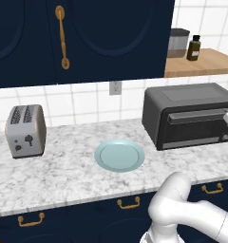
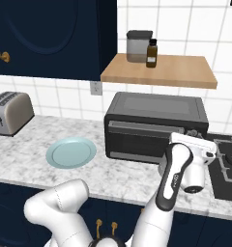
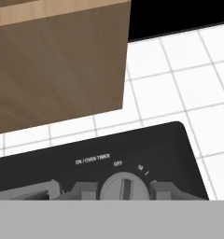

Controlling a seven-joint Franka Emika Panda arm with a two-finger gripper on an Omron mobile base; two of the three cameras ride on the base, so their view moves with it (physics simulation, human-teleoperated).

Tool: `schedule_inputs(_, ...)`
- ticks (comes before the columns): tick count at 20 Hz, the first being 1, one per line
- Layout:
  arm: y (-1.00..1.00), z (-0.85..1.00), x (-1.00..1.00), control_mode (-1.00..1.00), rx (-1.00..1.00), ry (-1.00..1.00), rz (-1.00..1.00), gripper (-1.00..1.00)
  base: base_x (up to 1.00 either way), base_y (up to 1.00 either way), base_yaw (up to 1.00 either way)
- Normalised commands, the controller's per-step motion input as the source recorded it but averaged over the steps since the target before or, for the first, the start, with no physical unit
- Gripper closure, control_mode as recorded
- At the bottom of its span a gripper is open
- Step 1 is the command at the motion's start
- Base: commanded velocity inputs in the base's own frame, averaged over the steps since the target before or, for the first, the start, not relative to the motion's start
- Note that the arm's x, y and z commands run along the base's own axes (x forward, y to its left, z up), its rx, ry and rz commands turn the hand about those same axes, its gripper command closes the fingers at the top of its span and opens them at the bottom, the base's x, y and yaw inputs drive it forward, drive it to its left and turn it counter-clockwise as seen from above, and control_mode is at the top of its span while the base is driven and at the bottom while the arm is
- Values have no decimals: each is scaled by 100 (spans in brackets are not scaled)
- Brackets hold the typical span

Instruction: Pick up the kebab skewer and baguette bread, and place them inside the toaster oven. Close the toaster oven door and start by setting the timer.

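Hand view: hand (image 3: pixel 124 190) pinches the toaster oven (image 2: pixel 156 126) timer knob (image 3: pixel 124 187).

— What's right in front of the gripper (image 3: pixel 124 190)?

— A round grey timer knob (image 3: pixel 123 187), sitting between the two dark fingertips (image 3: pixel 88 190). They stand close on either side of it, seemingly pinching it. The knob's ridge is nearly upright from here.

— Any lettering?

— "ON / OVEN TIMER" and "OFF" printed in white just above the knob, on the black face of the toaster oven (image 3: pixel 146 149).

— And beyond that?

— White tiled wall (image 3: pixel 179 79) past the oven, and the underside of a wooden shelf (image 3: pixel 53 60) up and to the left.
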Motion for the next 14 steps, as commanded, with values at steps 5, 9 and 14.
schedule_inputs(5, 32, 10, 34, -100, 0, 0, 0, 100, 0, 0, 0)
schedule_inputs(9, 38, 10, 38, -100, 0, 0, 0, 100, 0, 0, 0)
schedule_inputs(14, 29, 8, 27, -100, 1, 0, 0, 100, 0, 0, 0)
